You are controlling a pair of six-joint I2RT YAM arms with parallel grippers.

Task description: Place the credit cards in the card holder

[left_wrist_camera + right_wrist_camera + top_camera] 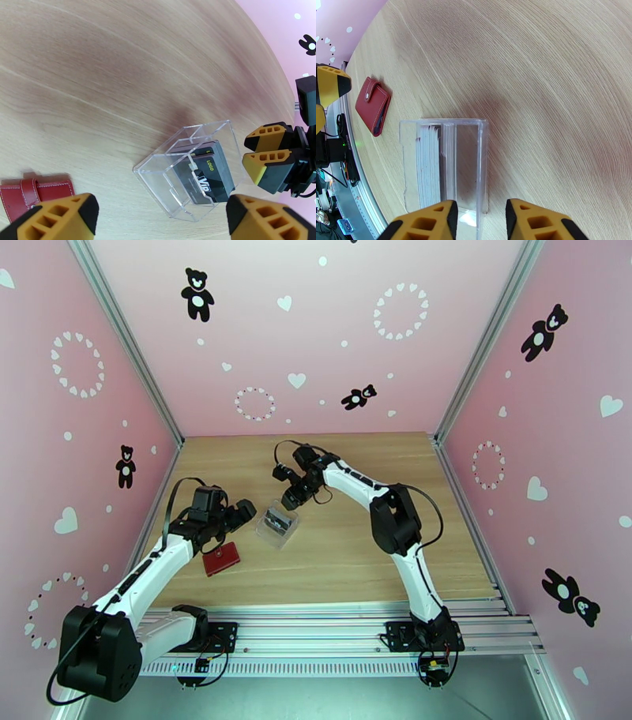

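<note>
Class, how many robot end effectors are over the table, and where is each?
2. The left end effector is near the clear box's left side, just beyond the red card holder. The right end effector is at the box's far edge. None seem hidden.

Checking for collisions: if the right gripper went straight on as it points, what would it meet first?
Likely the clear box holding the cards, directly ahead of the right gripper; depth is unclear.

Setting: robot-lab test cell | Walls: pink panels (316, 335) with black bears and white hearts closed the left, far and right sides, joined by aluminium posts (128, 343) | Bench: wooden table (355, 556) | Near edge: left arm (150, 571) and right arm (359, 486) were bolted to a slotted metal rail (316, 619)
</note>
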